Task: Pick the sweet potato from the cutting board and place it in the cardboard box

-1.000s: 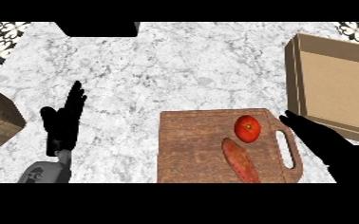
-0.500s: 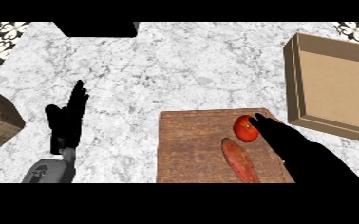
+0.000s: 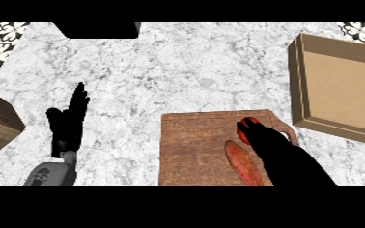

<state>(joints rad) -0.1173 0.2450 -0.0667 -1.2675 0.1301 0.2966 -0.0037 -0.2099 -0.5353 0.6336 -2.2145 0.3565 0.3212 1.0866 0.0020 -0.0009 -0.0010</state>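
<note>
A wooden cutting board [image 3: 196, 149] lies at the lower middle of the marble counter. On it the long orange-red sweet potato [image 3: 242, 164] lies lengthwise, with a red tomato [image 3: 247, 124] beyond it, mostly hidden. My right hand [image 3: 274, 147] reaches over the board's right side with straight fingers, just right of the sweet potato and covering most of the tomato; it holds nothing. The open cardboard box [image 3: 335, 84] stands at the right edge. My left hand [image 3: 68, 121] rests open, fingers up, at the lower left.
A dark object [image 3: 96, 29] sits at the counter's far edge, upper left. The corner of a brown wooden item [image 3: 8, 121] shows at the left edge. Patterned tiles show at both top corners.
My right hand has moved left from the board's handle over the board, now covering most of the tomato beside the sweet potato. The left hand has hardly moved.
</note>
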